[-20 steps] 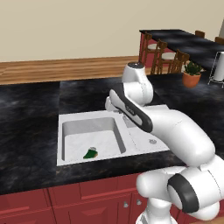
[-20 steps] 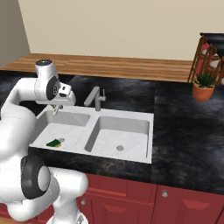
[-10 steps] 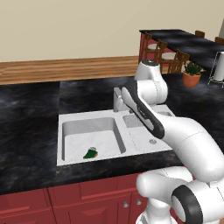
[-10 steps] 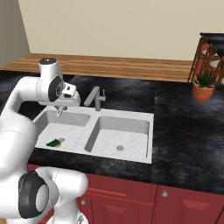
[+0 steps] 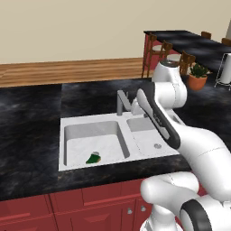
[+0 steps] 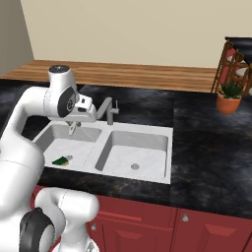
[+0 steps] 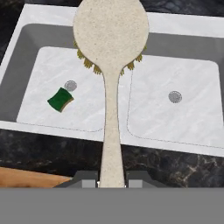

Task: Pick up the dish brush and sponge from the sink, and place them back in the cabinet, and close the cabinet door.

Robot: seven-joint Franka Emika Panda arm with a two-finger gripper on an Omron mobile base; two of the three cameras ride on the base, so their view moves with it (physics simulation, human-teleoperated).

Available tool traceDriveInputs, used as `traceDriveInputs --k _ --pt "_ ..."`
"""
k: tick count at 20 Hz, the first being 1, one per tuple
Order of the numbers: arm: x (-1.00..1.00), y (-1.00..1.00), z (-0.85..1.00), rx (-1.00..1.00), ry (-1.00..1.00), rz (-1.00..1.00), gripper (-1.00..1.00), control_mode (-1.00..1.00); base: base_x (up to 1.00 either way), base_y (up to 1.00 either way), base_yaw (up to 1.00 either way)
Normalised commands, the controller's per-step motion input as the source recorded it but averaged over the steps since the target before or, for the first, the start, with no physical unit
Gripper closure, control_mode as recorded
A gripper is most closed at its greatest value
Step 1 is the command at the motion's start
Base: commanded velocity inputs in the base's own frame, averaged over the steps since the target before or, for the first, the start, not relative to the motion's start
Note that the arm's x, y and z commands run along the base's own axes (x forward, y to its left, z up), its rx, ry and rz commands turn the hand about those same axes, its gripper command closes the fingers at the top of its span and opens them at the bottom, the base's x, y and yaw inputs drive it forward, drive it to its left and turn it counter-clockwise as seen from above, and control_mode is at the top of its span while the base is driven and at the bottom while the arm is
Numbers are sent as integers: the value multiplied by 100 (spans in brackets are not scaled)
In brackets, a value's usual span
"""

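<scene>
My gripper (image 7: 112, 177) is shut on the thin handle of the dish brush (image 7: 111, 35), whose round cream head with tan bristles hangs over the divider of the white sink (image 7: 123, 109). In the right base view the gripper (image 6: 74, 125) hovers above the left basin with the brush (image 6: 72, 129) in it. The dark green sponge (image 7: 60, 99) lies flat on the left basin's floor beside the drain, well below the gripper; it also shows as the sponge (image 5: 94, 158) and the sponge (image 6: 61, 160). The cabinet and the cabinet door are below the counter.
A grey faucet (image 5: 121, 102) stands behind the sink's middle, close to the hand. Black stone counter (image 6: 206, 157) surrounds the sink (image 5: 74, 168). A potted plant (image 6: 229, 96) sits at the far right, with chairs (image 5: 158, 52) beyond. Red drawers (image 6: 147, 224) run below the counter edge.
The arm has swung a little to the right over the sink with the brush still gripped. The sponge has not moved.
</scene>
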Motion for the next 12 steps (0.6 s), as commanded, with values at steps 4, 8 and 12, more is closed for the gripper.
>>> traceDriveInputs --k 4,8,12 --pt "-21 -22 7 0 0 0 100 -100 0 0 0" --pt "-30 -17 1 0 0 0 100 -100 0 0 0" --pt "-19 -7 4 0 0 0 100 -100 0 0 0"
